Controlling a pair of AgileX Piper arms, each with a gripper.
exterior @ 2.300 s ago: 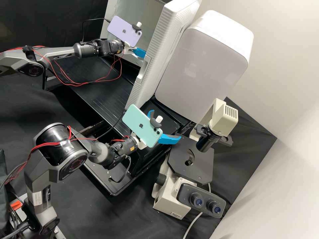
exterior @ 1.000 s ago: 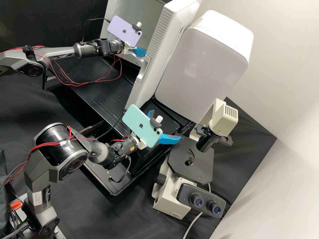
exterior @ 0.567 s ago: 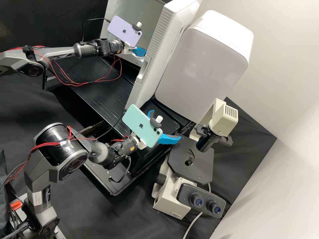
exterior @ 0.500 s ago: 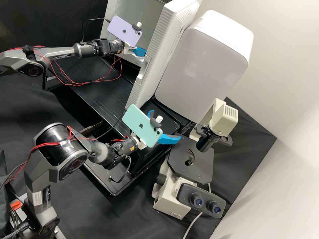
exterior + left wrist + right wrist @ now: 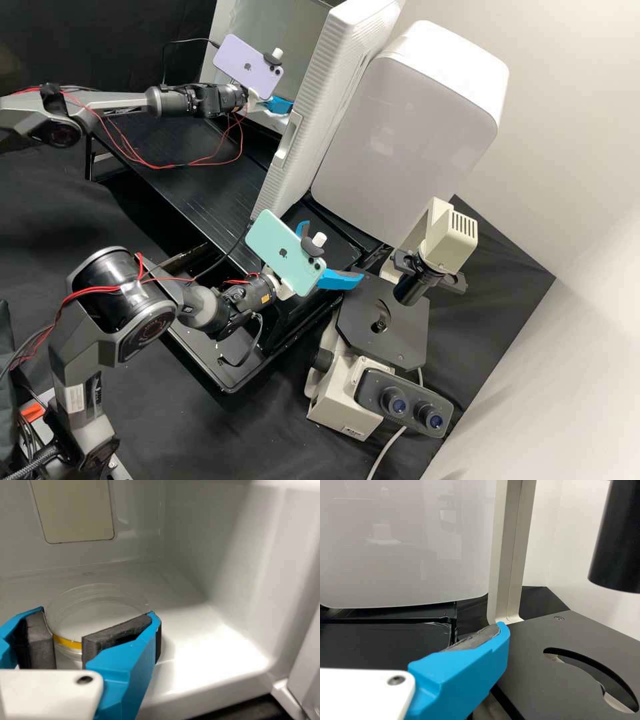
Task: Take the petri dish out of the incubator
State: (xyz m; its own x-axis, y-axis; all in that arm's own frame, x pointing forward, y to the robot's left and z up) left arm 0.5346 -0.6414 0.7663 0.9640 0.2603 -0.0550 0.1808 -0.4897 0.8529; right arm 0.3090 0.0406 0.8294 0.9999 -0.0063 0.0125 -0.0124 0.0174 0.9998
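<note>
The clear petri dish [image 5: 95, 607], with a yellow band on its side, lies on the white floor of the incubator [image 5: 215, 645]. My left gripper [image 5: 95, 622] is inside the chamber, its pads shut against the dish's two sides. In the high view the left gripper [image 5: 280, 105] is past the open ribbed door [image 5: 313, 113]. My right gripper [image 5: 337, 263] hangs open and empty at the front of the bench, beside the microscope stage [image 5: 580, 650]. One of its blue fingers [image 5: 470, 660] shows in the right wrist view.
A white microscope [image 5: 380, 373] stands at the front right, its black stage [image 5: 380, 320] just under the right gripper. A large white cabinet [image 5: 413, 127] stands next to the incubator door. A black ribbed platform [image 5: 200, 187] runs beneath both arms.
The left arm's elbow has shifted slightly up and to the left, and the wrist slightly down and to the left, in the last half second. The right arm has not moved.
</note>
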